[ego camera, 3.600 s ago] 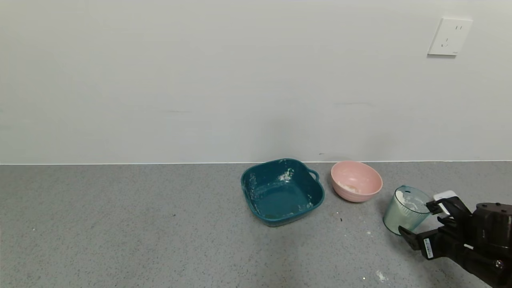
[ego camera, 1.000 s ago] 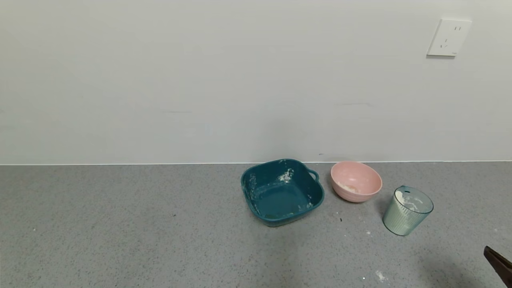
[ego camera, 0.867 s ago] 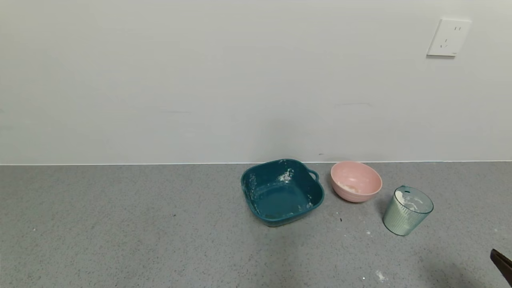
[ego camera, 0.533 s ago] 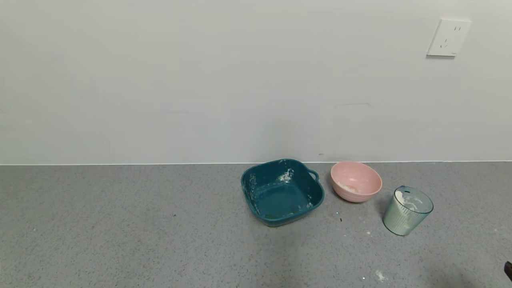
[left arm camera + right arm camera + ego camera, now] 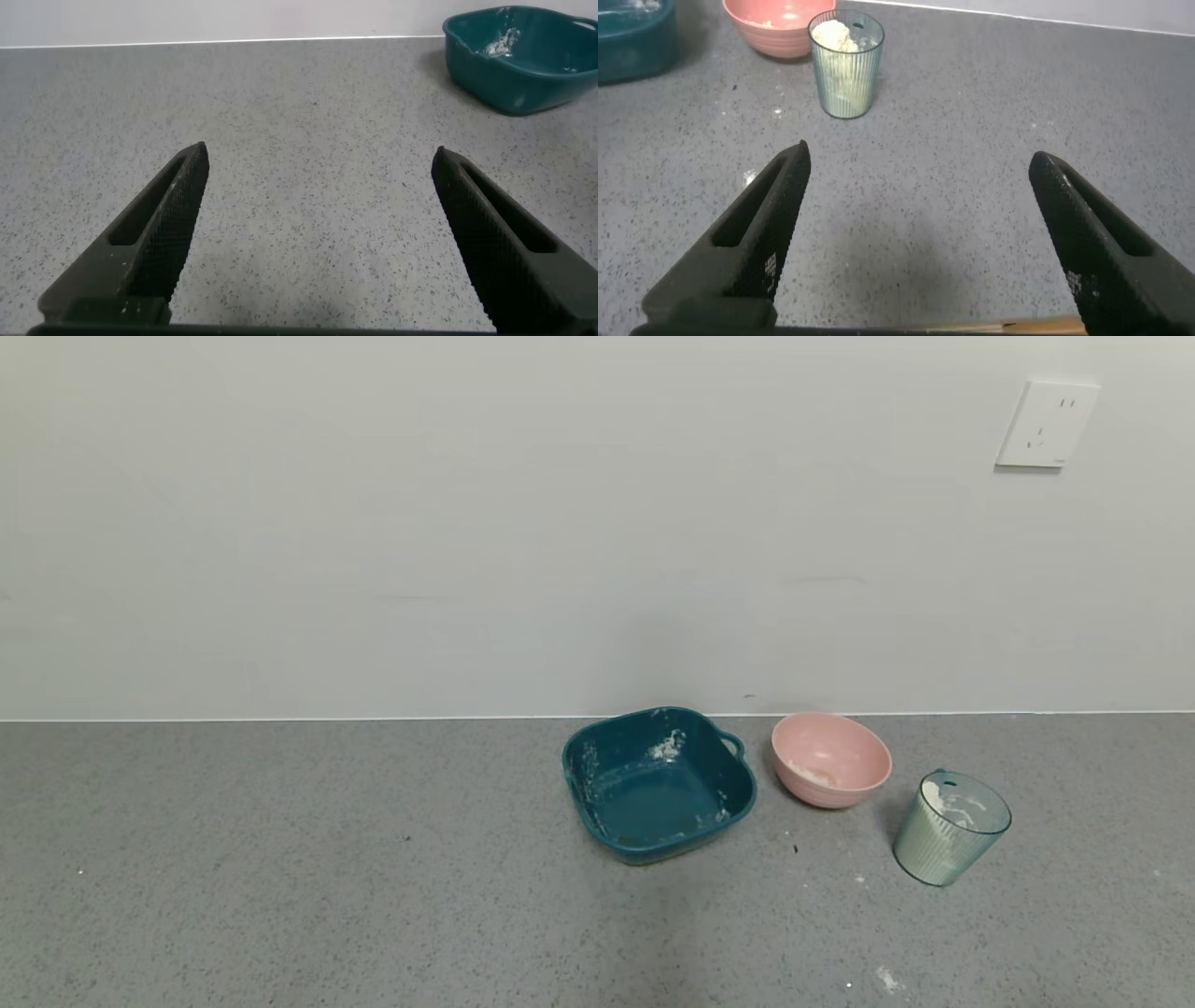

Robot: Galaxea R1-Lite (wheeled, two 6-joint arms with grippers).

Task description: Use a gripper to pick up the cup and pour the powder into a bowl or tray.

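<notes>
**A:** What do we have on the worktop [image 5: 280, 859]?

**B:** We see a grey speckled surface running up to a pale wall. Three things stand in a row towards the right. Furthest left of them is a dark teal square dish [image 5: 658, 784] with a small handle, and traces of white on its inside. Just to its right, apart from it, sits a round pink bowl [image 5: 831, 759] with a little pale powder [image 5: 810, 773] lying low inside. Right of the bowl and a bit nearer to us stands the cup [image 5: 950, 827], upright, ribbed and see-through blue-green.

**A:** Is anything in the cup?

**B:** Yes, we see white clumpy powder [image 5: 833, 37] inside it, with smears on the inner wall. A few white specks [image 5: 887, 978] lie on the worktop nearer to us than the cup.

**A:** Where are the arms?

**B:** Neither shows from the head. From the right wrist we see the right gripper [image 5: 920, 247] well above bare worktop, fingers [image 5: 761, 233] spread wide and holding nothing, the cup well beyond them with the bowl just behind it. The left gripper [image 5: 322, 247] is likewise spread wide and empty-handed over bare worktop, with the teal dish far off to one side.

**A:** Anything on the wall?

**B:** A white socket [image 5: 1046, 423], high on the right.
</notes>
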